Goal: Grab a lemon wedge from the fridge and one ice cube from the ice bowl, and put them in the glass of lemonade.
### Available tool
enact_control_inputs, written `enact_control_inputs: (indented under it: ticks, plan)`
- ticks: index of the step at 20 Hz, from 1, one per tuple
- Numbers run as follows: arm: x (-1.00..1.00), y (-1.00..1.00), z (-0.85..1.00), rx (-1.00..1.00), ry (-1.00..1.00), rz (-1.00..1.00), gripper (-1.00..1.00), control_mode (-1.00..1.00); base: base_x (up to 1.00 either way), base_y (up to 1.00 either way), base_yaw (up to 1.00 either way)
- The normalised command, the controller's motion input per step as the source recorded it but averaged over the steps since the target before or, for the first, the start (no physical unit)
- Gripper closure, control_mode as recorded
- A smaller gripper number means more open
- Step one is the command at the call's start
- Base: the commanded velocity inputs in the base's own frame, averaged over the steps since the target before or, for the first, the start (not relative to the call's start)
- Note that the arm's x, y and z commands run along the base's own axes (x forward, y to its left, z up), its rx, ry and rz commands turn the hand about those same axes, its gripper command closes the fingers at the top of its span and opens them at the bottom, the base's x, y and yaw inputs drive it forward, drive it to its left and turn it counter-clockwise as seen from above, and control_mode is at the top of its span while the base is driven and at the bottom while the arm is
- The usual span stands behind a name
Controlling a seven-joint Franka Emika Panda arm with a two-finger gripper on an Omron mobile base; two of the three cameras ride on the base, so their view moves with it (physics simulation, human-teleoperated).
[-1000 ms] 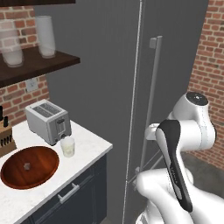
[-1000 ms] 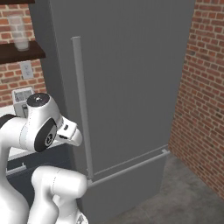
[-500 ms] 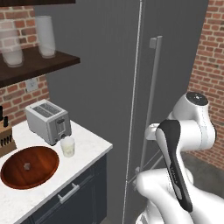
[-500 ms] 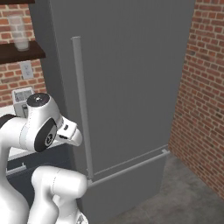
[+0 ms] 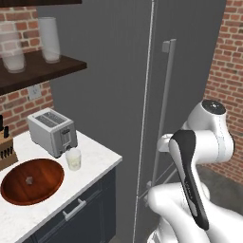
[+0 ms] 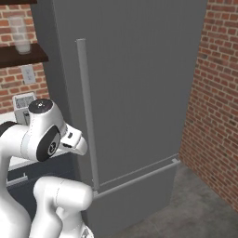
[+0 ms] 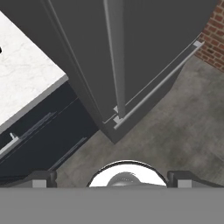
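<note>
The fridge [image 5: 190, 57] is a tall dark grey appliance with its door shut, and the lemon wedge is hidden. Its long light-grey bar handle [image 5: 163, 95] runs vertically, and the handle [image 6: 86, 116] also stands just right of my arm in the right base view. On the white counter sit the ice bowl [image 5: 42, 187], reddish-brown with a small ice cube [image 5: 29, 179] inside, and the glass of lemonade [image 5: 73, 159] just right of it. My gripper [image 7: 112, 178] is open with nothing between its fingertips [image 7: 41, 177]. It looks down at the fridge's lower front corner [image 7: 116, 118] and the floor.
A silver toaster [image 5: 52, 130] stands behind the glass, and a knife block [image 5: 4, 149] is at the counter's left edge. Frosted jars [image 5: 50, 40] rest on a dark shelf. Dark cabinet drawers [image 7: 39, 135] sit under the counter. Brick wall [image 6: 214, 93] bounds the grey floor on the right.
</note>
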Motion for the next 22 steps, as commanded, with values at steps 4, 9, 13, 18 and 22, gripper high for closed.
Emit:
enact_control_inputs:
  ticks: [4,9,13,18,22]
  plan:
    - [0.0,0.0,0.0,0.0,0.0,0.0,-1.0,-1.0,0.0,0.0,0.0]
    - [-0.05,0.0,0.09,0.0,-0.26,0.0,-1.0,-1.0,0.0,0.0,0.0]
    - [-0.01,0.0,0.23,0.01,-0.48,0.0,-1.0,-1.0,0.0,0.0,0.0]
    - [0.08,0.0,0.27,0.02,-0.29,0.0,-1.0,-1.0,0.0,0.0,0.0]
    - [0.22,-0.12,0.48,0.1,-0.17,0.0,-1.0,-1.0,0.0,0.0,0.0]
